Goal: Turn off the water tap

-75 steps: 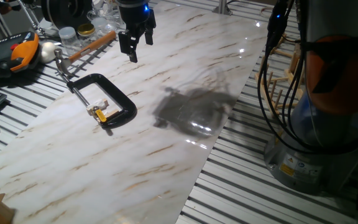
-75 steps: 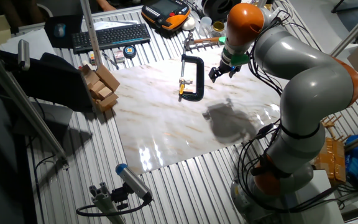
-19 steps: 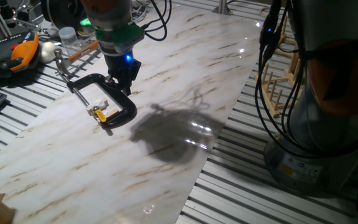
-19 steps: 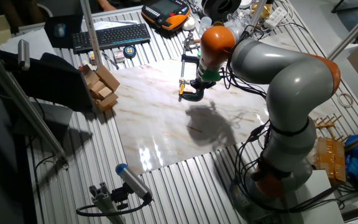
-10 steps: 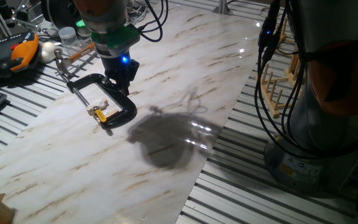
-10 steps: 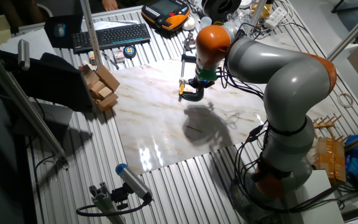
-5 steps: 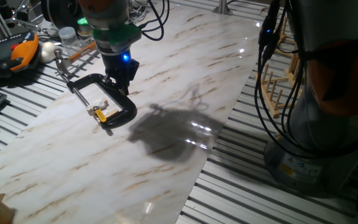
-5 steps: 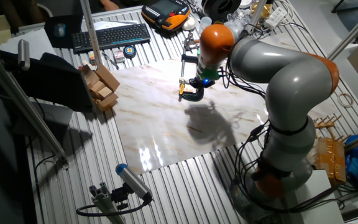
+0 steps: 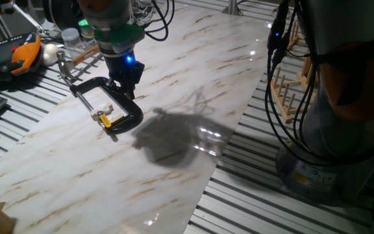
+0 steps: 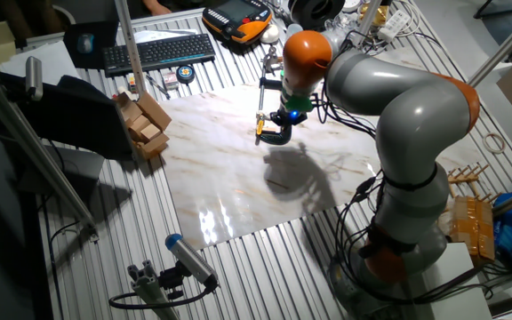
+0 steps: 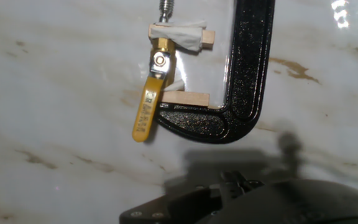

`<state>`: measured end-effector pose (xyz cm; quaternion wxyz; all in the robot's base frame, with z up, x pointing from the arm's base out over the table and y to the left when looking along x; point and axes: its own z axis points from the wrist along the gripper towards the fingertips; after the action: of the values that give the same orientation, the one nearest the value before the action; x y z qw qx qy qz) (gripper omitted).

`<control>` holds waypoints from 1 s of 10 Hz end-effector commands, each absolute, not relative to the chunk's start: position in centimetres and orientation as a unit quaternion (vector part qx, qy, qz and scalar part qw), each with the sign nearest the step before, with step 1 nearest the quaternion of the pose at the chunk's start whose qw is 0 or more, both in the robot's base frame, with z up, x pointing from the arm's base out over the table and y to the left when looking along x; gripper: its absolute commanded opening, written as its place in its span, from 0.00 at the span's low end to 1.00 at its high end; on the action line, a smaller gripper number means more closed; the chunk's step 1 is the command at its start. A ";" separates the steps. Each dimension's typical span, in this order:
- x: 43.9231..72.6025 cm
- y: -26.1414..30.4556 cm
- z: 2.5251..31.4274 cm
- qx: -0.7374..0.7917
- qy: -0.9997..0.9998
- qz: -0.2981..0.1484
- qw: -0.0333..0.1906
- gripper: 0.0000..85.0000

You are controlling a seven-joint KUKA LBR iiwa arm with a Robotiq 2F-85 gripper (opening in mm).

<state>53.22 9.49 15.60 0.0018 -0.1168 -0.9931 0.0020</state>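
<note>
The water tap (image 11: 155, 74), a small brass valve with a yellow lever, sat wedged between wooden blocks in the black C-clamp (image 9: 112, 104) on the counter (image 9: 174, 175), evidently to steady it. The pincer (image 9: 123, 83) hovered at the clamp's spine; whether it was released or clenched I cannot tell.

Overhead light; glare patches on marble slab (image 9: 206, 133); dark arm shadow; hand view sharp.

Marble-patterned board (image 9: 193, 78) beneath the jaws, glossy with lamp glare; slatted metal table (image 9: 271, 201) beyond its edges.
</note>
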 end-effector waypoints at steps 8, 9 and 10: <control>53.2 9.5 15.6 -0.085 -0.996 0.002 -0.003 0.00; 53.2 9.7 15.3 -0.089 -0.996 -0.005 0.001 0.00; 53.3 9.9 14.6 -0.093 -0.996 -0.011 0.002 0.00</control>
<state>53.36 9.94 14.32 -0.0003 -0.0932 -0.9956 -0.0110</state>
